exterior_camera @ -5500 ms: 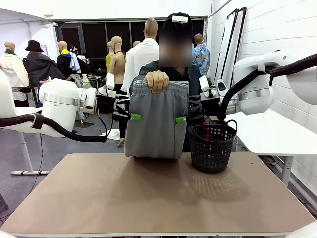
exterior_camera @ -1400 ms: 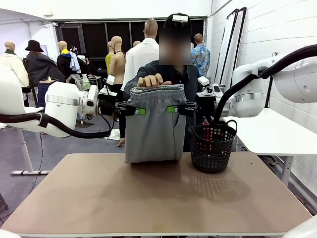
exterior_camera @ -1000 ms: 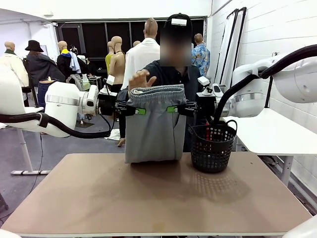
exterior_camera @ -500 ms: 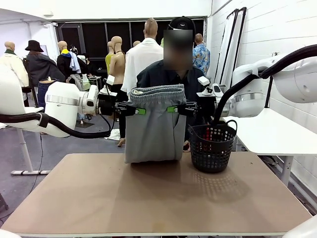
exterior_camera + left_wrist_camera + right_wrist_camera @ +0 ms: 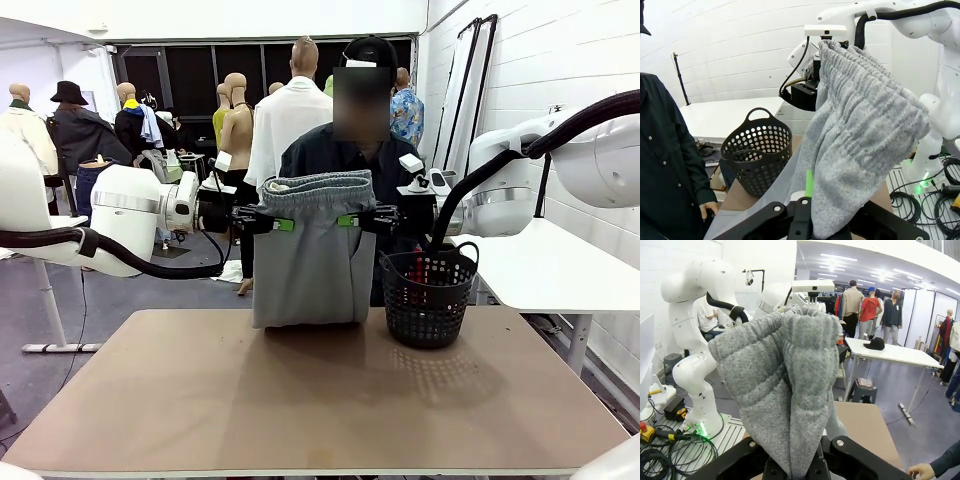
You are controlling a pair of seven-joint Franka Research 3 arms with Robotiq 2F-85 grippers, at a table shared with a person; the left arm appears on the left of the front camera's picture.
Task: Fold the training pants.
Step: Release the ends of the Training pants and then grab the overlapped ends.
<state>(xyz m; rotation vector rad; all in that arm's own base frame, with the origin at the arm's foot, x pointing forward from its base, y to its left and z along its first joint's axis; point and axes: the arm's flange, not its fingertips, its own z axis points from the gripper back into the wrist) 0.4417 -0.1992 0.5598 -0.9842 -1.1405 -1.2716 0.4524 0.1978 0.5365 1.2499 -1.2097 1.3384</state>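
The training pants [image 5: 305, 265] are hanging at the centre of the front view, with the waistband stretched level and the legs draping down to the far edge of the counter [image 5: 320, 400]. The left jaws are pinching just below the waistband's left end and the right jaws just below its right end, both pressed together on the cloth under the gathered elastic. The jersey is looking soft, light and limp, likely sagging wherever unsupported, so the thick waistband and the hems are offering the surest hold. A black mesh basket [image 5: 430, 300] is standing just beside it on the right.

Left pincer [image 5: 283, 223] and right pincer [image 5: 347, 220], both clamped, face each other aloft.
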